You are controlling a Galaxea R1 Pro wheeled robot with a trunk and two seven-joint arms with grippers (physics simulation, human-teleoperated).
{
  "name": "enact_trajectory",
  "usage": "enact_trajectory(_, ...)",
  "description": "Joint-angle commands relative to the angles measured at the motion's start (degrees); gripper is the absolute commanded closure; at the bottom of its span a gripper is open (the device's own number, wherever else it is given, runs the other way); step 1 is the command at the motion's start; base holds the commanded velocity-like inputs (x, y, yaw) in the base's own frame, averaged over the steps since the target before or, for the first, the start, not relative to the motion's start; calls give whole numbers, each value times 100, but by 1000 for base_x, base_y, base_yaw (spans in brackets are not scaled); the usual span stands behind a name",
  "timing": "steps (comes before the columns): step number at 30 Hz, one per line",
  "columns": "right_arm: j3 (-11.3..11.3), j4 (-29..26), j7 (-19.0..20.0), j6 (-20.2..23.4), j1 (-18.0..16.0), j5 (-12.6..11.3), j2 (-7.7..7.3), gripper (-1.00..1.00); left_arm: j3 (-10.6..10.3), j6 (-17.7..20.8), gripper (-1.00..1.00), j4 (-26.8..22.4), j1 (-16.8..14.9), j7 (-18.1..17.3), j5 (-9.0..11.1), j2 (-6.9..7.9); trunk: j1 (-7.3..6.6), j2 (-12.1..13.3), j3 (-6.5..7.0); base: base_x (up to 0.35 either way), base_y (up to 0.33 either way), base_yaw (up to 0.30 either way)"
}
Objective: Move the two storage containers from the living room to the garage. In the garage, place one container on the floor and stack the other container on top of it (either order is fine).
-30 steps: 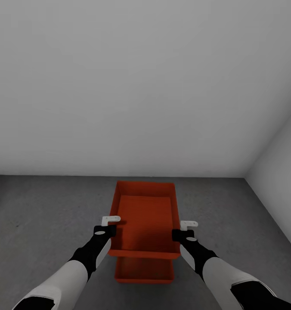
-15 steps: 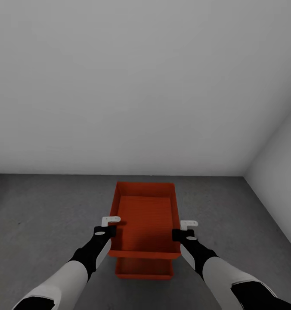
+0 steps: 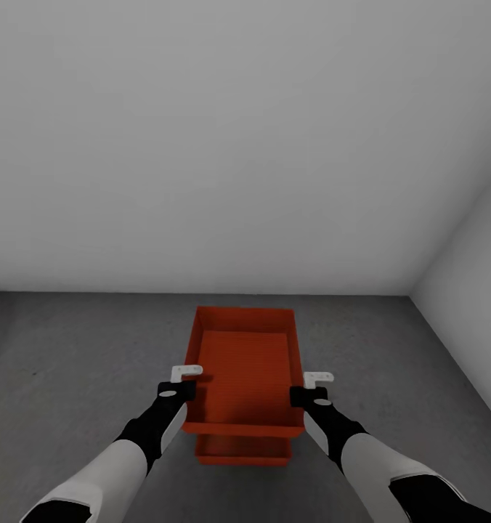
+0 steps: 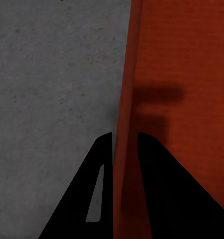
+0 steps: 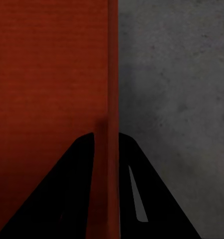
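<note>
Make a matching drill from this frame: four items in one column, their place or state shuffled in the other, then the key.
Items
1. upper container
2. lower container
3. left gripper
4. right gripper

Place or state
A. clamped on the held box's right side wall
B. on the grey floor, mostly hidden under the other box
C. clamped on the held box's left side wall
D. held up between both arms, open top showing

Pairs: 1-D, 2-B, 3-C, 4-A

Dark grey floor (image 3: pixel 78 363) — lower orange-red container (image 3: pixel 242 459) directly on it
</note>
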Motion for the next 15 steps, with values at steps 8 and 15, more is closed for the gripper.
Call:
enact_trajectory(8, -24, -21, -26, -92, -3, 24, -26, 100, 66, 41, 100, 0, -5, 69, 534, 11, 0, -3, -4, -131, 0, 0)
enact_trajectory(15, -30, -21, -108, -90, -3, 24, -31, 100, 62, 41, 100, 38, -5, 68, 538, 7, 0, -3, -4, -36, 0, 0)
